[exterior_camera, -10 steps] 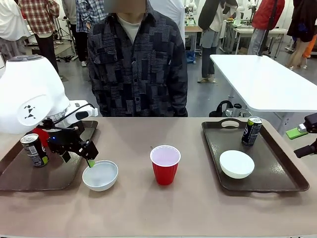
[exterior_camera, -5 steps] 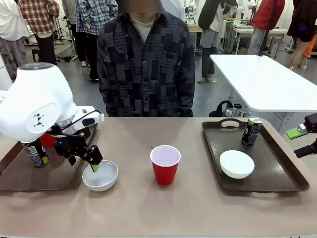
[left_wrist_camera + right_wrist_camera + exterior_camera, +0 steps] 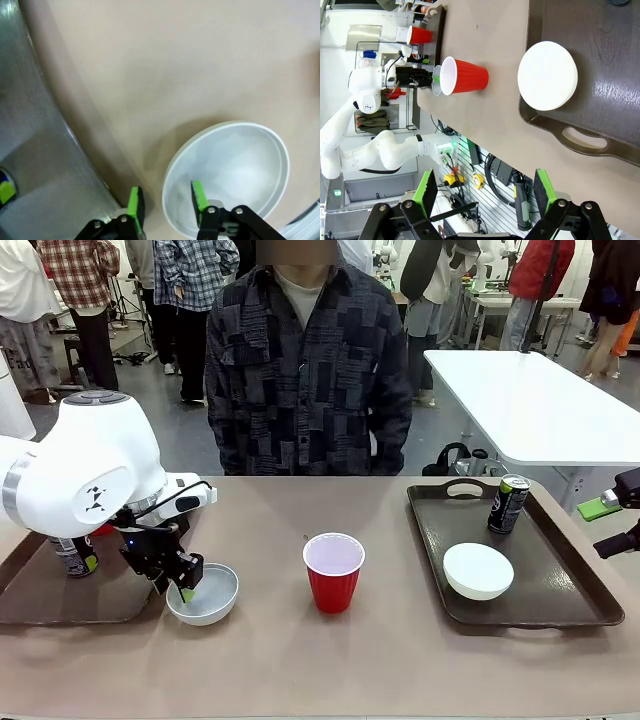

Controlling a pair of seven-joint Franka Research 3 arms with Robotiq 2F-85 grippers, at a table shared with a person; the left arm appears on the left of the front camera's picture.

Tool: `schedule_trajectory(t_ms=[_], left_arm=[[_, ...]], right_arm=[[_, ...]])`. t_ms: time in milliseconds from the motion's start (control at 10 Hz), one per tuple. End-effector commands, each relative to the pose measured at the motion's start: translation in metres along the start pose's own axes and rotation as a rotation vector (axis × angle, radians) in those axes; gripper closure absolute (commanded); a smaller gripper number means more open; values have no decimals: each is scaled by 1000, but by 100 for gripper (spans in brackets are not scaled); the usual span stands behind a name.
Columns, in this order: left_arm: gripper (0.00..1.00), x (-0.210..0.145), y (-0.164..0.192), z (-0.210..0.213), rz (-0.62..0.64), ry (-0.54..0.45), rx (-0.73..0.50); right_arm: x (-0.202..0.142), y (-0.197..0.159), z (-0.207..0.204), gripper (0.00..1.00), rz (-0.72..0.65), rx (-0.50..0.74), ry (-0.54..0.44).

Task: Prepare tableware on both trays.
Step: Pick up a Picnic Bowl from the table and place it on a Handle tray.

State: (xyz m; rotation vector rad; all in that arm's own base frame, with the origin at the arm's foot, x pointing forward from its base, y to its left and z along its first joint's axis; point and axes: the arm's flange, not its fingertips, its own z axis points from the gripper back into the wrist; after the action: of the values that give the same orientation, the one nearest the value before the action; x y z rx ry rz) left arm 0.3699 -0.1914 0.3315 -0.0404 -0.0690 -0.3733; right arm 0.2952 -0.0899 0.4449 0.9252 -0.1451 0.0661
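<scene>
- Left wrist view: my left end effector (image 3: 166, 197) is closing over the edge of the white bowl (image 3: 240, 170). One green pad (image 3: 198, 195) is inside and one is outside. It has not squeezed yet.
- The bowl sits on the worktop (image 3: 175, 60), just beside the left tray (image 3: 30, 160). In the front view, that tray lies at 9 o'clock from the bowl.
- I think the step is to pinch the bowl's edge and carry it onto that tray.
- To do it well, I would go low enough that the pads cover the edge, then close softly. The wall looks thin and smooth, so it could slip or tip.
- I would lift it above the tray's raised rim before moving toward 9 o'clock. I would also keep away from the dark can (image 3: 75, 558) there.
- My right end effector (image 3: 485, 192) is open and holds nothing, off the 3 o'clock end of the right tray (image 3: 560, 585).
- The red cup (image 3: 333, 572) stands on the worktop, at 3 o'clock from the bowl.
</scene>
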Motion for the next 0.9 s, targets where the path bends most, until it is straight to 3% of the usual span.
schedule_trajectory(t_ms=[0,100,200,500,800], left_arm=[[89,5,-2,2,-1,-20,3],[98,5,-2,2,-1,-18,1],[100,5,-3,2,-1,-16,1],[100,6,-1,4,10,-20,-3],[100,3,10,42,88,-64,-124]], right_arm=[[1,0,0,0,12,26,-11],[1,0,0,0,12,26,-11],[1,0,0,0,12,26,-11],[1,0,0,0,12,26,-11],[1,0,0,0,12,26,-11]])
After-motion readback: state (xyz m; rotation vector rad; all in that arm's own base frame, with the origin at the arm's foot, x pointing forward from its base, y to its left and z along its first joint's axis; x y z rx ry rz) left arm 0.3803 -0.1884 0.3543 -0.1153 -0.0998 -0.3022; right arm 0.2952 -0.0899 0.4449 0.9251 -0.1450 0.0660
